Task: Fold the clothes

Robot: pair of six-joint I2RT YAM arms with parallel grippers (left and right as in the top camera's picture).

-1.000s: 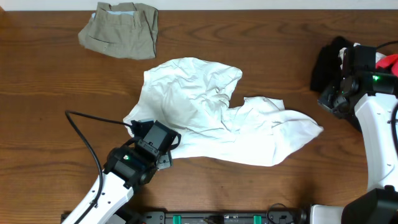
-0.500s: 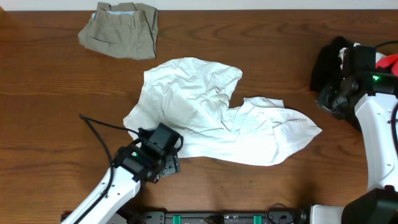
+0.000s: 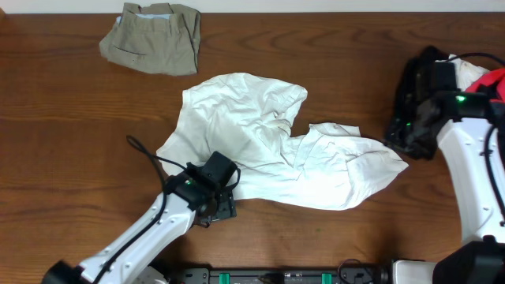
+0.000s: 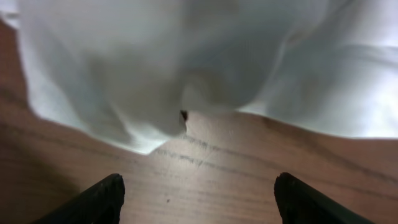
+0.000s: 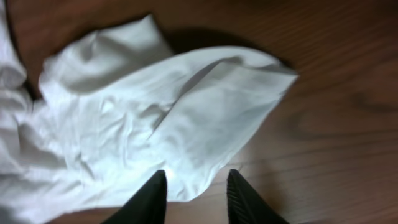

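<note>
A large white top (image 3: 268,142) lies crumpled and unfolded in the middle of the frame, its wrinkled bulk upper left of centre and a flatter lobe reaching out to the lower right. A khaki piece (image 3: 154,35) sits roughly folded at the upper left. A black piece (image 3: 408,79) and a red piece (image 3: 493,79) lie bunched at the right edge.

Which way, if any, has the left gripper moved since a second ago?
Yes: the left gripper moved right along the crumpled white fabric top's near edge.
</note>
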